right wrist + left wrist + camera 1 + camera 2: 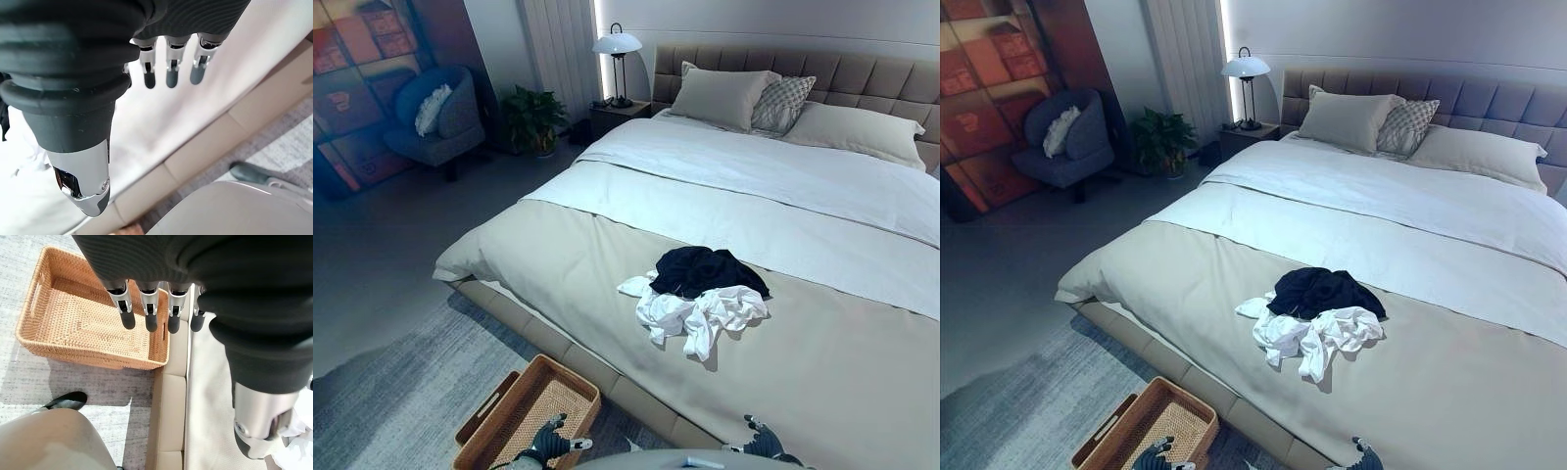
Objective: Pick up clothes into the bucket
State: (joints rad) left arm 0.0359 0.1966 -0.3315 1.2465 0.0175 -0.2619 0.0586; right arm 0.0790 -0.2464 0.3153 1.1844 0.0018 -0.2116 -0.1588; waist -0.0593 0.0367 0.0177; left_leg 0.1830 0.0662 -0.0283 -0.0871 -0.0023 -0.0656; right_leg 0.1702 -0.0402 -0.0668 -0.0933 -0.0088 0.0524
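Note:
A dark navy garment (708,269) and a crumpled white shirt (701,314) lie in one heap on the beige bed cover, near the foot of the bed. On the rug beside the bed stands a woven wicker basket (530,412) with nothing in it, also seen from close (85,318). My left hand (551,440) hangs low over the basket's near end, its fingers (150,308) straight and holding nothing. My right hand (762,440) hovers at the bed's near edge, fingers (170,66) relaxed and bare. Both hands are well short of the clothes.
The large bed (783,196) carries a white duvet and pillows (720,96) at the head. A nightstand with a lamp (617,61), a potted plant (534,117) and a blue armchair (435,117) stand at the far left. A grey rug (401,392) covers the floor by the basket.

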